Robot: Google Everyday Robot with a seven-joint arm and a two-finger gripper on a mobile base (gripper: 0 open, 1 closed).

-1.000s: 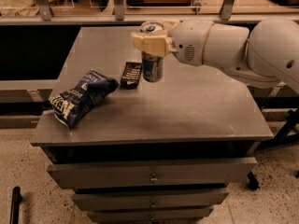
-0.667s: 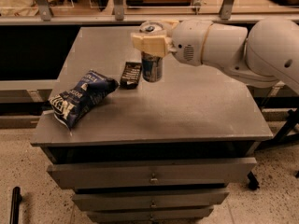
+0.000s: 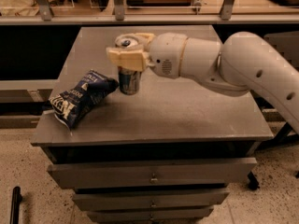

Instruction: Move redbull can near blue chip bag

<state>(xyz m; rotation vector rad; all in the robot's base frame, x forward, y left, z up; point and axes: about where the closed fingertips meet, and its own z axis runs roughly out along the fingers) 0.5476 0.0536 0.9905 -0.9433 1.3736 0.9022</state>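
The redbull can [image 3: 129, 81] is slim, silver and blue, and is upright with its silver top showing. My gripper [image 3: 127, 55] is shut on its upper part, with the cream fingers [image 3: 122, 58] clamped around it. The can's base is clear above the tabletop. The blue chip bag [image 3: 79, 98] lies wrinkled on the left side of the table, and its right end is right beside the can. My white arm [image 3: 224, 64] reaches in from the right.
The grey table [image 3: 187, 120] has drawers [image 3: 152, 171] below its front edge. A rail and shelf [image 3: 154, 17] run behind it. The flat dark wrapper is hidden from view.
My gripper has carried the can left and toward the front, from beside the dark wrapper to right next to the chip bag. The wrapper no longer shows.
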